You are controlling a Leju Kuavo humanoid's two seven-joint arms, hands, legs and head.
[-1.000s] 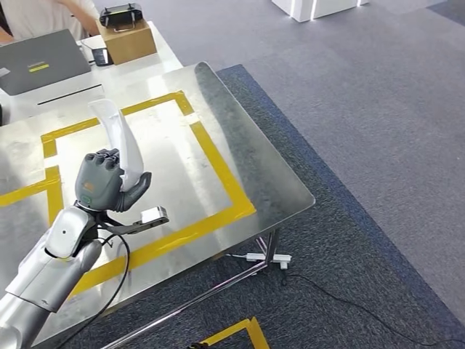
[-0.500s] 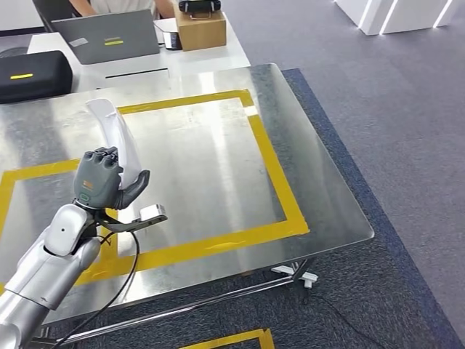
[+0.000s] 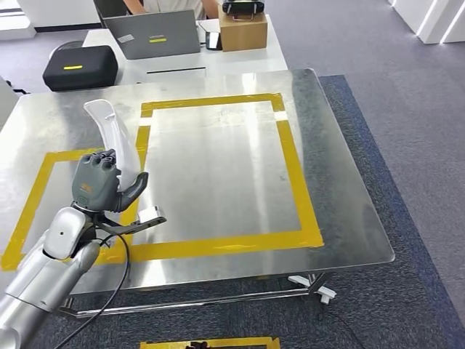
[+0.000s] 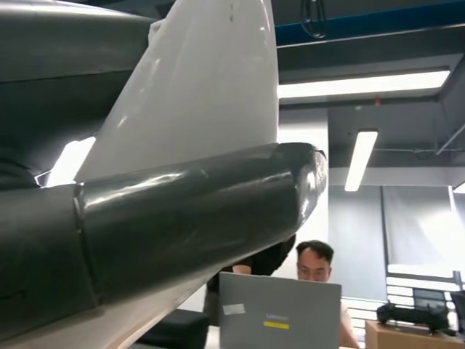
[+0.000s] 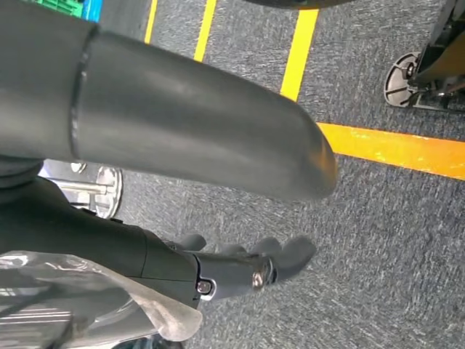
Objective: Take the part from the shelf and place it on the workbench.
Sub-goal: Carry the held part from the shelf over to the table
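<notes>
My left hand (image 3: 99,182) grips a white curved part (image 3: 118,138) by its lower end, and the part stands up and arches away from me. Hand and part hover over the near left of the steel workbench (image 3: 230,167), above the yellow tape line. In the left wrist view the white part (image 4: 208,80) lies against my thick grey thumb (image 4: 192,211). My right hand (image 5: 181,131) hangs over the grey carpet with its fingers (image 5: 247,265) stretched out and nothing in them.
A yellow tape rectangle (image 3: 290,160) marks the workbench top. Behind it a white desk carries a grey laptop (image 3: 156,35), a black case (image 3: 79,67) and a cardboard box (image 3: 242,29), with a person (image 3: 164,6) seated there. Grey carpet lies to the right.
The whole view has swung, so the workbench now sits squarer and further right in the picture. My left hand keeps the same hold on the white part.
</notes>
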